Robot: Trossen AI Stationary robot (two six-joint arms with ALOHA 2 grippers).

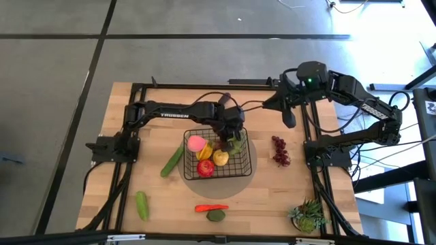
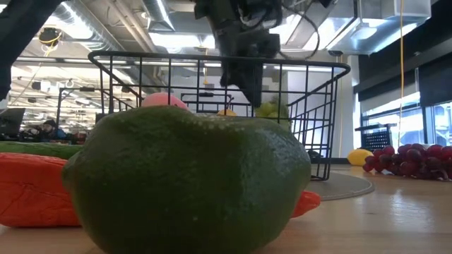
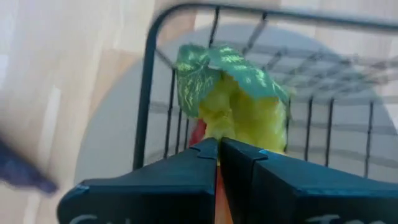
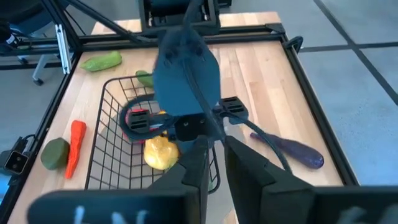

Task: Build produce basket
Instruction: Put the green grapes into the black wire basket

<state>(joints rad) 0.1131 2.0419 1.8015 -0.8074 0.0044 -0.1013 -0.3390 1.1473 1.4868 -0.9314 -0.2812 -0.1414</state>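
Note:
The black wire basket [image 1: 240, 169] stands on a grey round mat at the table's middle. In it lie a pink peach [image 1: 196, 143], a red tomato [image 1: 205, 168] and a yellow lemon [image 1: 221, 158]. My left gripper [image 1: 232, 136] reaches down inside the basket's far right corner, shut at the green grapes [image 3: 233, 99], which also show in the low view [image 2: 272, 109]. My right gripper [image 4: 216, 155] hangs raised over the table's far right, empty, its fingers a narrow gap apart. A purple eggplant [image 4: 292, 149] lies on the table below my left arm. My left gripper meets the green grape bunch at its near end [image 3: 214, 134], coming from above and slanting down into the basket. The fingers [image 3: 186, 165] hide the place of contact, so the part held cannot be told. The bunch sits beside the basket's wall, its leaf end away from the fingers.
A cucumber [image 1: 172, 162] leans at the basket's left side; another [image 1: 141, 204] lies near the front left. A red chilli [image 1: 211, 207] and a round green fruit [image 1: 216, 216] lie at the front. Dark red grapes [image 1: 280, 151] lie right of the basket. A spiky potted plant [image 1: 310, 214] stands front right.

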